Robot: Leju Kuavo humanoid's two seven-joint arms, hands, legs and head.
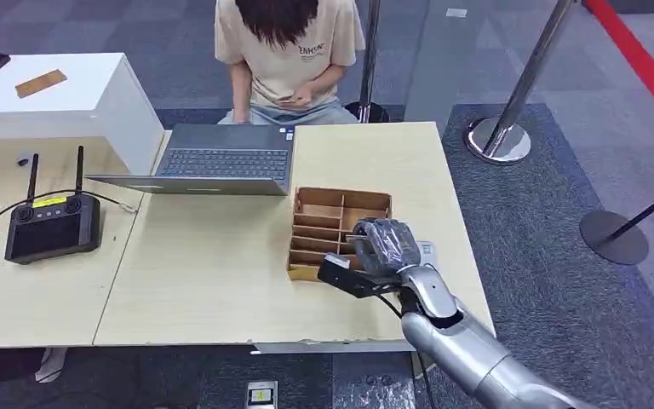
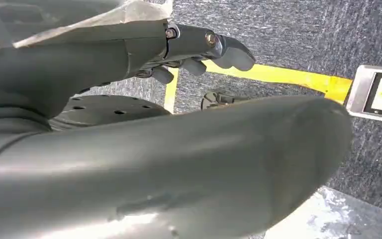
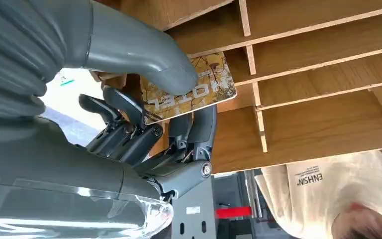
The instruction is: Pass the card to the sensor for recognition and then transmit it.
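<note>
So at this point I had the right hand [image 1: 383, 247] down over the wooden divider box [image 1: 341, 201] on the table [image 1: 213, 273], thumb and fingers pinching the patterned hotel card [image 3: 191, 92] right at the slots. Card wasn't clear of the box yet, so I'd call this barely the pickup stage; the sensor pass and the handoff were all left to do. Left hand [image 2: 199, 50] hung by the floor, fingers held open, holding nothing. A person [image 1: 289, 51] sat behind the laptop [image 1: 221, 162].

Office-like demo space: carpet floor [image 1: 553, 230], stanchions [image 1: 511, 111], laptop [image 1: 213, 162] desk.
</note>
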